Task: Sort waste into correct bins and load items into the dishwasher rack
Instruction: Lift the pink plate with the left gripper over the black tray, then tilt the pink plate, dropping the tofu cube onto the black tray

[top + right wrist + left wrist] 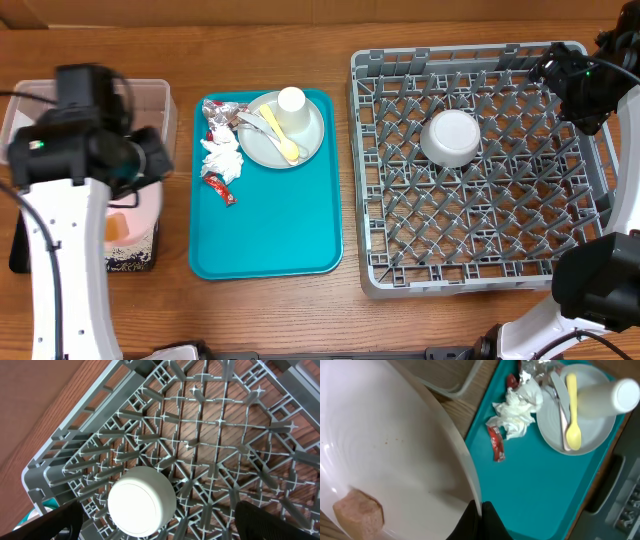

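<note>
My left gripper (481, 519) (138, 190) is shut on the rim of the pale pinkish-white plate (395, 450) (138, 215), tilted over the bins. An orange food cube (359, 512) (117, 228) lies on it. The grey-green plate (312, 142) (592, 437) on the teal tray holds the white cup (292, 104), yellow spoon (281, 136) (572, 415) and white fork (560, 402). Beside it lie the napkin (222, 158) (517, 410), foil wrapper (221, 115) and red packet (220, 188) (496, 442). My right gripper (160, 525) (560, 70) is open above the rack (400, 272) (65, 435). The white bowl (451, 137) (141, 501) sits upside down in the rack.
The clear tub (150, 92) (450, 382) stands at the far left, mostly under my left arm. The black tray (18, 255) shows just in front of it at the table's left edge. The teal tray (270, 235) (535, 490) lies between the bins and the rack.
</note>
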You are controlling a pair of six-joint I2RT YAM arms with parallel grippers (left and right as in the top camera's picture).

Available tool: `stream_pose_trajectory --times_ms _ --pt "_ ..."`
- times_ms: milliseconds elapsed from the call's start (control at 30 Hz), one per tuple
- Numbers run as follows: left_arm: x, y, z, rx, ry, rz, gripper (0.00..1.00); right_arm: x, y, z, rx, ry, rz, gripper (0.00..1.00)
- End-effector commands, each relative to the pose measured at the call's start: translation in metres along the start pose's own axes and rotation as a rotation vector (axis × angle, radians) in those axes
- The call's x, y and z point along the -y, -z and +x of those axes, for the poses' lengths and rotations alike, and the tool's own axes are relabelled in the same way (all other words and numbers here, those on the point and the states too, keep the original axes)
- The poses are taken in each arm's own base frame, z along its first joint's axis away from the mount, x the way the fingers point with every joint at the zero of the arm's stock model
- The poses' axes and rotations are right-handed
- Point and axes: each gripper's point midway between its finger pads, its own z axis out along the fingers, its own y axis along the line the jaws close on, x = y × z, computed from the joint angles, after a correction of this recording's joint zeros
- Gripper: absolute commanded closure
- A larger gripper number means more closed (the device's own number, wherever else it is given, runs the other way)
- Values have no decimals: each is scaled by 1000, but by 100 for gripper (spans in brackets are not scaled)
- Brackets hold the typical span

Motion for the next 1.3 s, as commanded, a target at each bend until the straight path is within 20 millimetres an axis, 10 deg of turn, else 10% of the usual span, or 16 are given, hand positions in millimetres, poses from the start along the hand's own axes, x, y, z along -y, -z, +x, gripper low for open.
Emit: stream_pose_trajectory --times_ms 0,300,733,1267 --pt "-10 -1 -4 -11 18 53 96 -5 13 -6 38 -1 -18 0" --pt "-49 -33 -29 56 154 47 96 -5 13 -6 38 -1 -17 0" --pt "-47 -55 -61 191 149 129 96 -5 13 -6 38 -1 -18 0" --pt "-77 -61 -50 157 298 -15 96 -5 13 -6 38 -1 -17 0"
